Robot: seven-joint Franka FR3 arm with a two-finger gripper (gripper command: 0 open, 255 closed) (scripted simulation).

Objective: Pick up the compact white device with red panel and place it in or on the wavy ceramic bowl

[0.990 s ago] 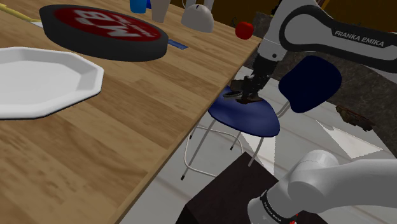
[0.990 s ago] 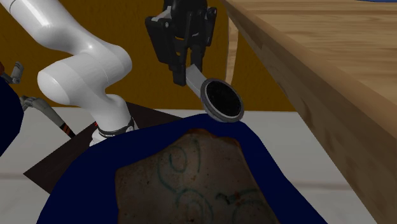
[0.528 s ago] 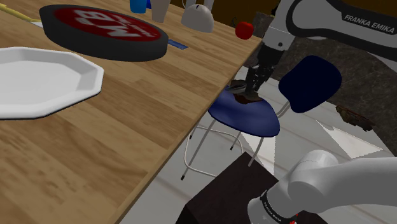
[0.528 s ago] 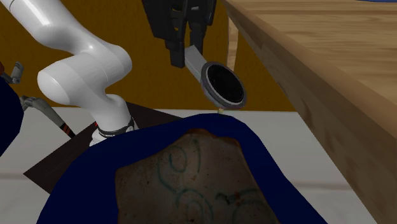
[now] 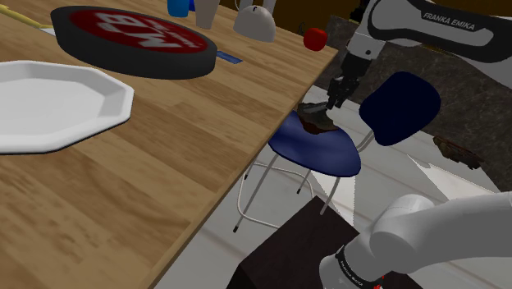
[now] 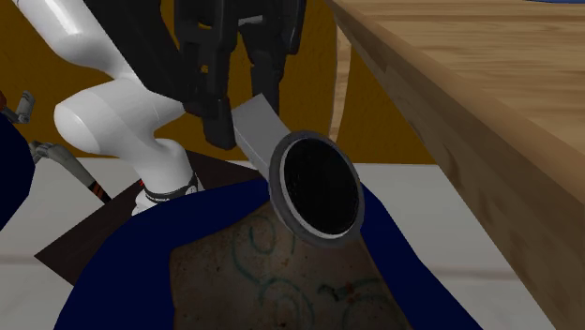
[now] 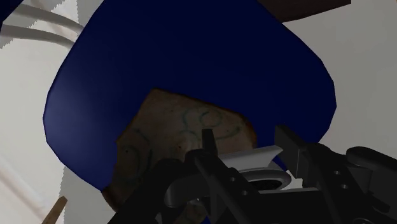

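Raised further above the blue chair seat [image 5: 328,154] than a second ago, the gripper [image 5: 332,98] is seen with its black fingers clamped on the narrow end of the grey device [image 6: 314,183]. The device's wide end, a round dark face ringed in grey, has been brought much nearer the second exterior camera and is now seen in front of the brown wavy ceramic bowl with faint swirl markings that lies on the seat. In the shoulder view the device is held in the air just above that bowl, apart from it, beside the long edge of the wooden table [image 5: 164,172]. In the wrist view its pale body is clasped between the two fingers, with the bowl and blue seat spread below.

A white dish [image 5: 102,97] with an angular rim is set on the table at the shoulder view's left, well apart from the gripper. Behind it a black disc [image 5: 135,37] with a red lettered top is laid flat, and a small red round object [image 5: 315,38] is placed near the table's far corner. The chair's dark blue backrest [image 5: 400,107] is seen to the gripper's right in that view, and the dark box stand [image 5: 279,254] at the lower right.
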